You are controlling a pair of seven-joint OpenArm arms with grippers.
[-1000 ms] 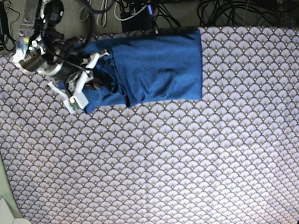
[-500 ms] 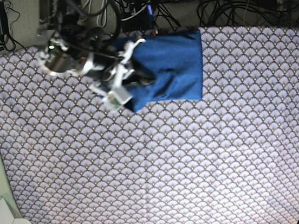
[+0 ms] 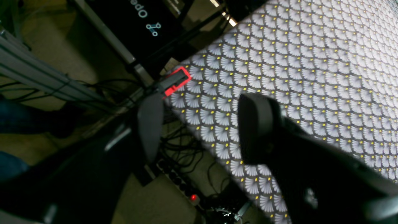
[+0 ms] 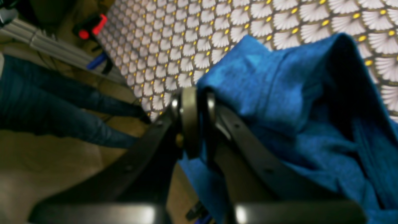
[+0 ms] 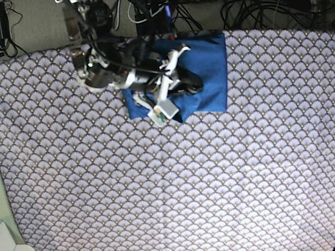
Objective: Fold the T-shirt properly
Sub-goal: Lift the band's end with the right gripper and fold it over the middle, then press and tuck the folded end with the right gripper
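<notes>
Right gripper (image 4: 199,121) jaws clamped on cloth; left gripper (image 3: 199,127) jaws parted, empty

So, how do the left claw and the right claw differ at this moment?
The left claw is open, with a wide gap between its fingers; the right claw is shut on the T-shirt. The left claw holds nothing and hangs over the edge of the tablecloth; the right claw carries a fold of blue cloth above the garment. Both have dark fingers.
</notes>
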